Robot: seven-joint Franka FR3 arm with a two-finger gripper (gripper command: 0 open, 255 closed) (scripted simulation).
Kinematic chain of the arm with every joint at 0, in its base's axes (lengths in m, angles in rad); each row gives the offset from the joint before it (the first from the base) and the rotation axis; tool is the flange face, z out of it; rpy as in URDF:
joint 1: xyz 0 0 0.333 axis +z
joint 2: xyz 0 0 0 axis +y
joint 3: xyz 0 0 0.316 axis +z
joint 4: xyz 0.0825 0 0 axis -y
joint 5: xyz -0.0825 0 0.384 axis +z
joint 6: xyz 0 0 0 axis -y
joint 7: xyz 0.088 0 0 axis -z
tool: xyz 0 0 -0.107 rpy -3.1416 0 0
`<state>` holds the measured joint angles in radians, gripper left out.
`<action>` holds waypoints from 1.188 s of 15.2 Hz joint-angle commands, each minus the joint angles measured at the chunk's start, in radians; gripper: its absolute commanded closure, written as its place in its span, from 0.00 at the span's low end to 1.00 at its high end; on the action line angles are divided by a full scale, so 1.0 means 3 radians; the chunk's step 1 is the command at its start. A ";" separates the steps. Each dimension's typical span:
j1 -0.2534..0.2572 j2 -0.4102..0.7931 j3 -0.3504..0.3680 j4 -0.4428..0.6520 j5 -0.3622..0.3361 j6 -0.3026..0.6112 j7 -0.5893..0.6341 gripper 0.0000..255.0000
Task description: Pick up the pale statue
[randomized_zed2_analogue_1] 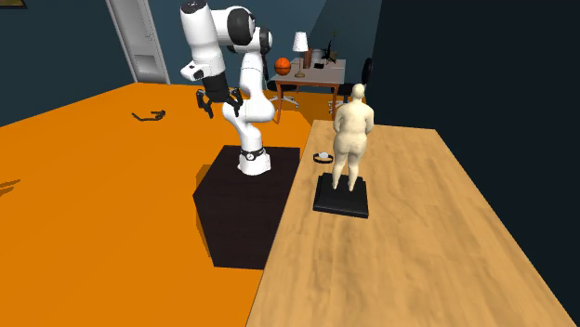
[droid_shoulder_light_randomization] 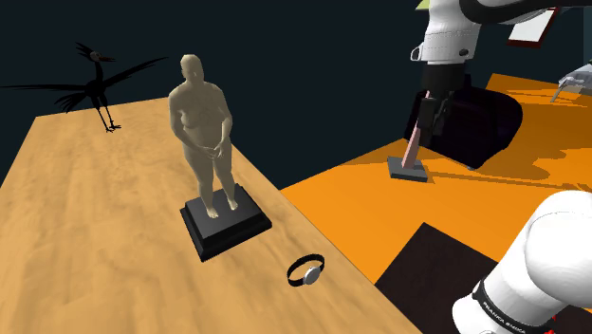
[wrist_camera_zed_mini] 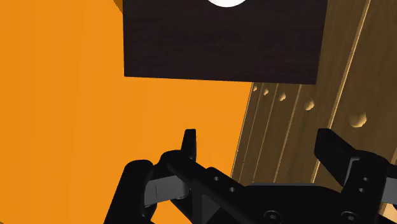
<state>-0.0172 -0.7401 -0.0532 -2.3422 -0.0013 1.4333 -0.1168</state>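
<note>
The pale statue is a standing human figure on a dark square base, upright near the arm's-side edge of the wooden table. In the second exterior view the statue stands near the table edge closest to the arm. My gripper hangs over the orange floor, off the side of the stand nearest the second exterior camera and well away from the statue. In the wrist view its black fingers stand apart with nothing between them; the gripper is open. The gripper also hangs at the shoulder view's upper right.
A black wristwatch lies near the table edge beside the statue's base. A black bird figure stands at the table's far corner. The black stand abuts the table. A desk with a lamp and an orange ball stands behind.
</note>
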 commanded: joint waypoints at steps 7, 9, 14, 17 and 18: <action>0.0263 0.0467 0.0066 0.0298 0.0208 0.0415 -0.0265 0.00; 0.0345 0.0617 0.0092 0.0416 0.0275 0.0530 -0.0357 0.00; 0.0539 0.0978 0.0163 0.0746 0.0436 0.0771 -0.0591 0.00; 0.0648 0.1184 0.0211 0.0965 0.0526 0.0884 -0.0731 0.00; 0.0683 0.1251 0.0227 0.1041 0.0555 0.0917 -0.0777 0.00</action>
<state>0.1772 -0.3850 0.0115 -2.0507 0.1564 1.6961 -0.3325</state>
